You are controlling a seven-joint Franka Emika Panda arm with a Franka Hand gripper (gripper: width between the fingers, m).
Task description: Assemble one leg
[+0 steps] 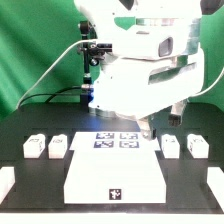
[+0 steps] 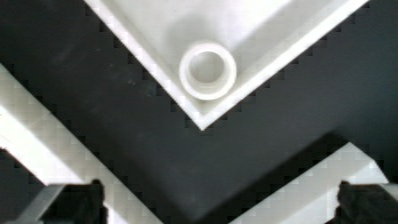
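Four small white legs stand on the black table in the exterior view: two at its left (image 1: pixel 35 147) (image 1: pixel 58 147) and two at its right (image 1: pixel 171 146) (image 1: pixel 196 145). The large white tabletop panel (image 1: pixel 110 170) lies between them. My gripper (image 1: pixel 150 126) hangs over the panel's near right corner, clear of the legs. In the wrist view the gripper (image 2: pixel 217 205) is open and empty. Its dark fingertips (image 2: pixel 71 205) stand wide apart. Below it are a corner of the panel (image 2: pixel 267 30) and the panel's round screw hole (image 2: pixel 206 72). No leg shows in the wrist view.
The marker board (image 1: pixel 115 140) with several tags lies at the panel's far edge. White parts sit at the table's front left (image 1: pixel 5 183) and front right (image 1: pixel 215 186). The arm's bulk fills the upper middle; a green backdrop is behind.
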